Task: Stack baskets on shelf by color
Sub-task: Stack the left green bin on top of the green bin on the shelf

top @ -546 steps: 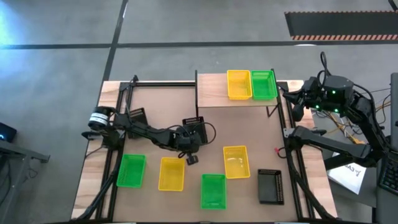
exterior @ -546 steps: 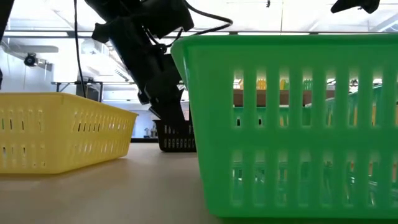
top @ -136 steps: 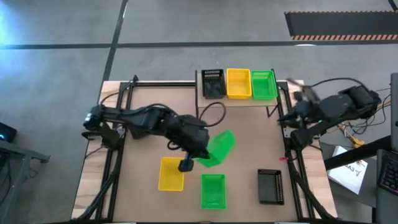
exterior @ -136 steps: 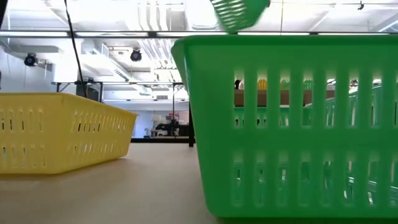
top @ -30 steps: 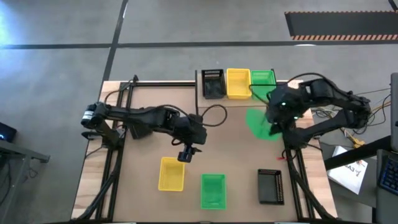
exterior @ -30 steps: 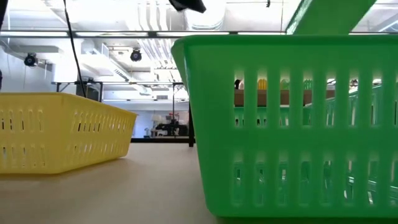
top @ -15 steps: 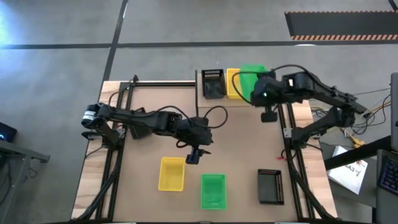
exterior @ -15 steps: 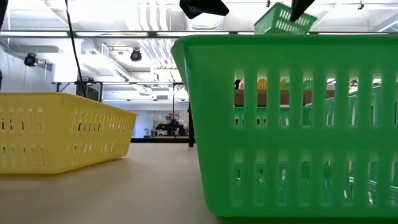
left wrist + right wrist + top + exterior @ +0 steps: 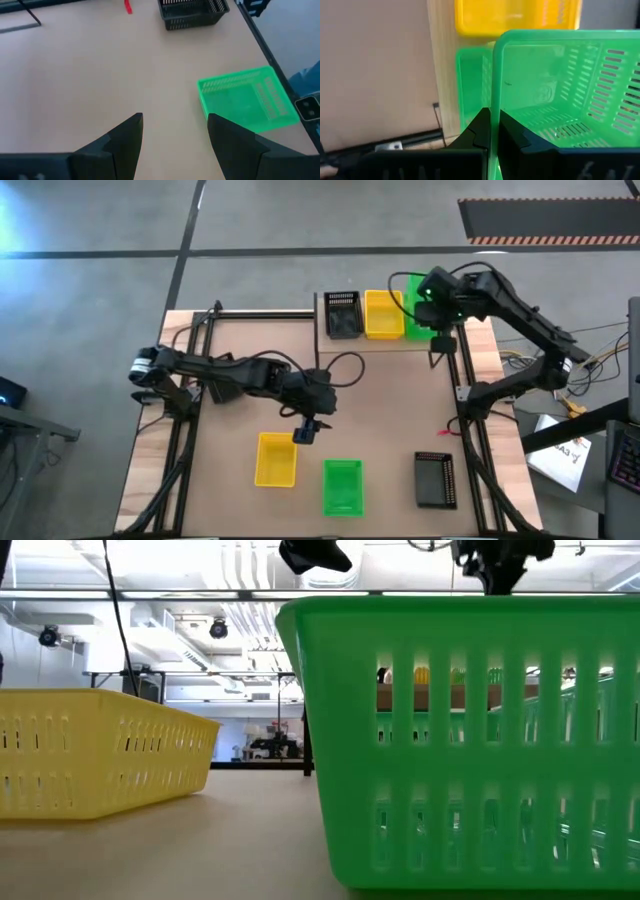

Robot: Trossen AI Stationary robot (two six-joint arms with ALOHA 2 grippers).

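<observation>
The right gripper (image 9: 490,131) is clamped on the rim of a green basket (image 9: 570,90), its two fingers pinched together over the wall, and it holds that basket in the air above the shelf (image 9: 385,340) at the table's 1 o'clock corner. In the right wrist view the held basket hangs directly over a second green basket (image 9: 472,85) already resting on the shelf, with a yellow basket (image 9: 517,15) just beside that one. From above, the shelf row shows a black basket (image 9: 342,313), then the yellow one (image 9: 383,313), then green (image 9: 415,310) under the right gripper (image 9: 437,330).

The left gripper (image 9: 307,430) hovers near the table's centre with its fingers (image 9: 120,142) spread apart and nothing between them. Below it, toward 6 o'clock, a yellow basket (image 9: 276,459) and a green basket (image 9: 342,486) lie side by side on the table (image 9: 390,410), apart from each other. A black basket (image 9: 435,479) lies at about 4 o'clock, well apart from the green one. The left wrist view takes in that green basket (image 9: 245,100) and the black one (image 9: 192,12) farther off, with a small red thing (image 9: 127,6) near the black one
</observation>
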